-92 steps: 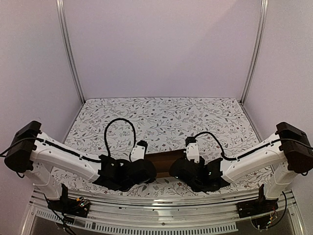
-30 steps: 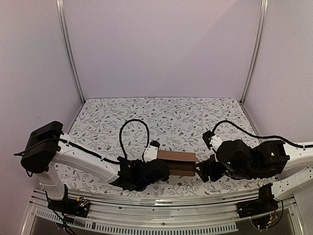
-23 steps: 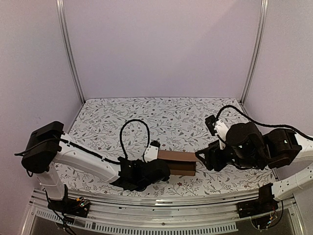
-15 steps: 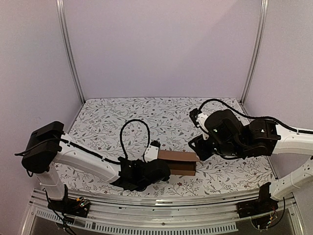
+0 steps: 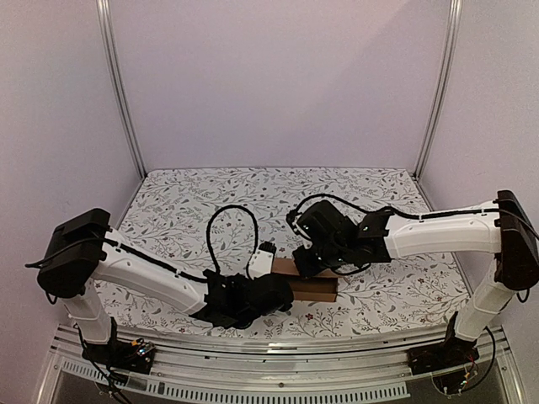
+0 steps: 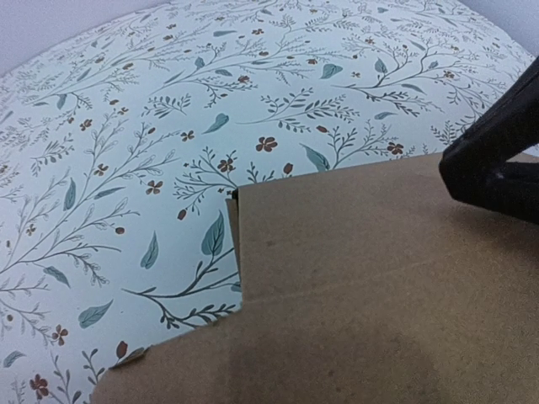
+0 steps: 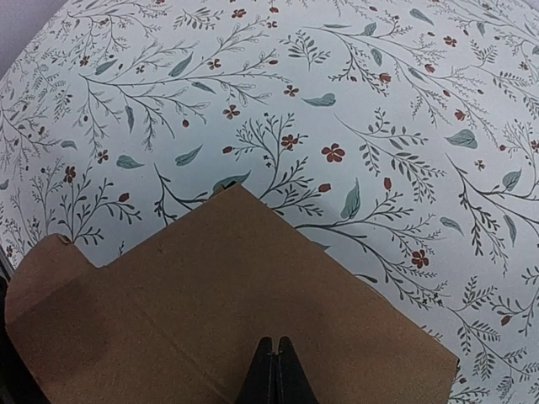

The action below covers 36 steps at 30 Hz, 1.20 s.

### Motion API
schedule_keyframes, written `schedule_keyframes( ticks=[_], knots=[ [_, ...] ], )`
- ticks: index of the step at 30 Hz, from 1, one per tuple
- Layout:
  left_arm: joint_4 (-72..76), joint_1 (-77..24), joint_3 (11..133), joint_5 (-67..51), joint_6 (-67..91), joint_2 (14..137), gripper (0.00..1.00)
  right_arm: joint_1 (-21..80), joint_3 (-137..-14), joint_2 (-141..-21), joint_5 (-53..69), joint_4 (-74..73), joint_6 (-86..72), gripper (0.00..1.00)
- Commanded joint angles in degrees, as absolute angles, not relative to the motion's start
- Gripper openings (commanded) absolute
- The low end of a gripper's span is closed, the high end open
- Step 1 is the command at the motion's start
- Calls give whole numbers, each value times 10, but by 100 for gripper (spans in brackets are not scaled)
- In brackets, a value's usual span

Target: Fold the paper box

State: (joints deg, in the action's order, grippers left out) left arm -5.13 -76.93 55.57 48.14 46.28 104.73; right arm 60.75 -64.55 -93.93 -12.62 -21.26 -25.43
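FOLDING IN PROGRESS: Near the front of the flowered bench, your left pincer sits hard against the left end of the paper box. Its fingers are hidden under the arm and absent from the left wrist view, so you cannot tell whether they grip the cardboard or merely brace it. The box lies lengthwise between the two arms, a long brown form with a notched flap showing at one end in the wrist views. At right, your right pincer is poised over the top panel, tips drawn tight together and touching the cardboard, apparently with nothing held between them. Expect the box to be very light and to skate on the bench if pushed from one side only. Its panels look stiff but thin, likely to hinge at the scored lines and dent under a point load, so take it by an edge close to a crease while the other arm steadies the far end
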Motion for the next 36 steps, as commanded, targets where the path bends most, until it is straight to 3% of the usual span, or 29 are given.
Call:
schedule_keyframes(
  ticks=[1, 3, 11, 19, 36],
  knots=[
    [-58, -765, 559, 479, 461, 1055, 0, 605, -643, -974, -99, -174, -270, 0],
    [-60, -766, 557, 480, 465, 1053, 1, 606, -635, -985, -95, -165, -276, 0],
    [-87, -774, 560, 469, 485, 1034, 30, 605, -607, -1012, -113, -144, -301, 0],
    [-156, -781, 558, 429, 531, 989, 46, 605, -585, -1033, -127, -123, -314, 0],
    [-193, -787, 560, 391, 538, 968, 47, 607, -573, -990, -166, -130, -320, 0]
  ],
)
